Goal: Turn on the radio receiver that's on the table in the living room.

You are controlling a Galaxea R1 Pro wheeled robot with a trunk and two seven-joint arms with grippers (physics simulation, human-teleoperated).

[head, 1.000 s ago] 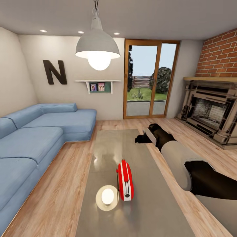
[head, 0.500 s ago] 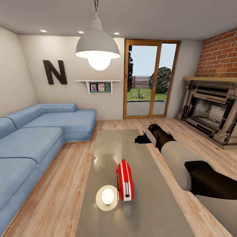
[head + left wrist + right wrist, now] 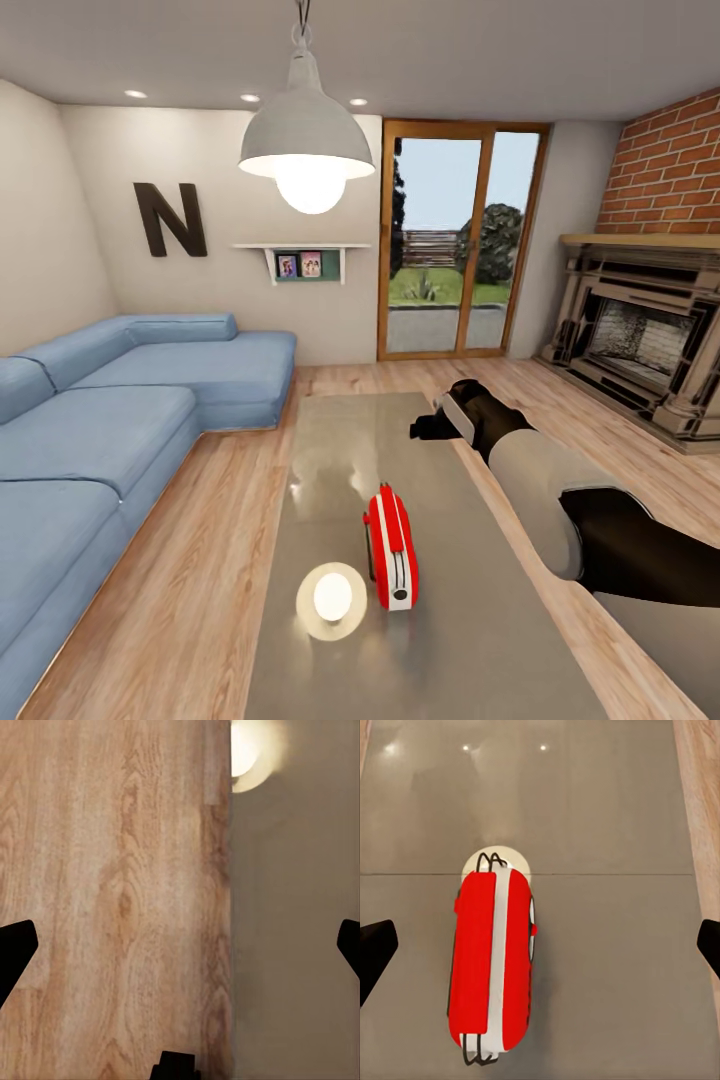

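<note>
The red radio receiver (image 3: 390,548) with white edge trim stands edge-on in the middle of the long glossy table (image 3: 370,450). From above, in the right wrist view, the radio receiver (image 3: 491,964) shows its red top, white strip and thin dark wire handle. My right gripper (image 3: 425,427) hovers over the table beyond the radio, not touching it. Its fingertips (image 3: 375,952) sit wide apart, so the right gripper (image 3: 540,949) is open and empty. My left gripper (image 3: 180,945) is open too, over the wooden floor (image 3: 112,907) beside the table's edge (image 3: 300,945).
A blue sectional sofa (image 3: 110,420) runs along the left. The brick fireplace (image 3: 640,340) is at the right, with glass doors (image 3: 450,250) at the back. A pendant lamp (image 3: 307,150) hangs over the table, mirrored as a bright spot (image 3: 332,598) next to the radio.
The whole picture has shifted slightly, so the camera moved a little. The radio keeps its place, but the right arm has shifted slightly left relative to the table.
</note>
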